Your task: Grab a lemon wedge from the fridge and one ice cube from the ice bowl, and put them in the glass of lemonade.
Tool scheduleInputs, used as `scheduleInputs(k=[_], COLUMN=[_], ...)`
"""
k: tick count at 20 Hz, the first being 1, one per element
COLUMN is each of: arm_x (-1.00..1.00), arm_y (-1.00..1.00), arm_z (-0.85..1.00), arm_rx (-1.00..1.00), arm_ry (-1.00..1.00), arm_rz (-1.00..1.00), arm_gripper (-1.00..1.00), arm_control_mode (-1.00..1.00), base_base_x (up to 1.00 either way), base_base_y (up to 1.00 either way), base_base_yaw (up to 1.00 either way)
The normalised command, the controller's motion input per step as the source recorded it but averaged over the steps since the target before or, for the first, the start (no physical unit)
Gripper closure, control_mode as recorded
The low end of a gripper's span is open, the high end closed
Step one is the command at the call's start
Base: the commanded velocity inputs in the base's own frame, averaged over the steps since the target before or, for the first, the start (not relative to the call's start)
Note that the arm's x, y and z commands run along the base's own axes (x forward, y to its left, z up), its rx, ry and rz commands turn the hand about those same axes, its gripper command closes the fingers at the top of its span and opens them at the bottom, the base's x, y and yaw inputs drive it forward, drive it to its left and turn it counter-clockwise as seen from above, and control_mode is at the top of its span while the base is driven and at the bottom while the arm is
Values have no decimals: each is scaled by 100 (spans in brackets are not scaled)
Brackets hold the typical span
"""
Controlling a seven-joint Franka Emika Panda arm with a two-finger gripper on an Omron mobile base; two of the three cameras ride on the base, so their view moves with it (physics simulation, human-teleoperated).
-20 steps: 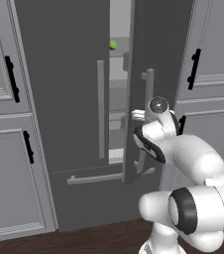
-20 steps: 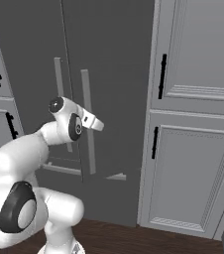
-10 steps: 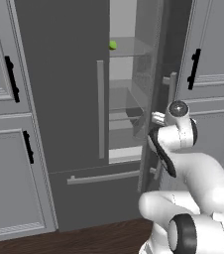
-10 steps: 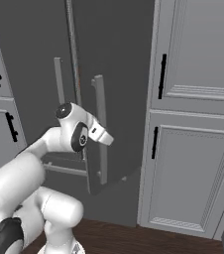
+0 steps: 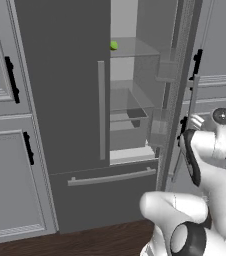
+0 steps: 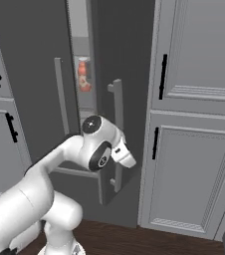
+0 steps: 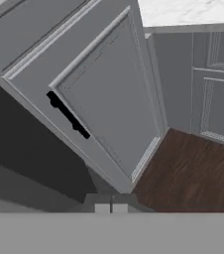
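Observation:
The dark grey fridge [image 5: 60, 100] has its right door [image 6: 127, 50] swung open and its left door closed. The lemon wedge [image 5: 114, 45], a tiny yellow-green chunk, lies at the front edge of a glass shelf high inside. My gripper [image 7: 111, 209] is shut with nothing between its tips and looks down at cabinet panels and floor. In the right base view my hand [image 6: 126, 154] sits just beside the open door's pale bar handle [image 6: 117, 134], apart from the wedge and well below it. The ice cube, ice bowl and glass of lemonade are out of view.
Light grey panelled cabinets [image 5: 5, 165] with black handles flank the fridge on both sides. A red bottle [image 6: 83, 75] stands in the fridge's interior. Clear drawers [image 5: 130, 120] sit under the shelves. Dark wood floor [image 7: 193, 173] runs below; the bottom drawer [image 5: 110, 195] is closed.
The right fridge door has swung much wider open, and my arm has pulled back to the right with it. The gripper has stayed shut.

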Motion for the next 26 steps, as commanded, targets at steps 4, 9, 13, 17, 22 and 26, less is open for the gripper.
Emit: scheduleInputs(k=[4,9,13,17,22,26], arm_x=[-28,-65,-73,-86,-70,-21], arm_y=[-57,-24,7,67,99,100], arm_z=[7,91,100,100,89,37], arm_rx=[10,3,-2,-24,-34,-35], arm_ry=[-14,-16,-10,0,0,0], arm_rz=[-19,-1,11,27,30,5], arm_gripper=[-100,-100,-100,-100,-100,-100], arm_control_mode=[-100,-100,-100,-100,-100,-100], base_base_x=[0,0,0,0,0,0], base_base_y=[0,0,0,0,0,0], base_base_yaw=[0,0,0,0,0,0])
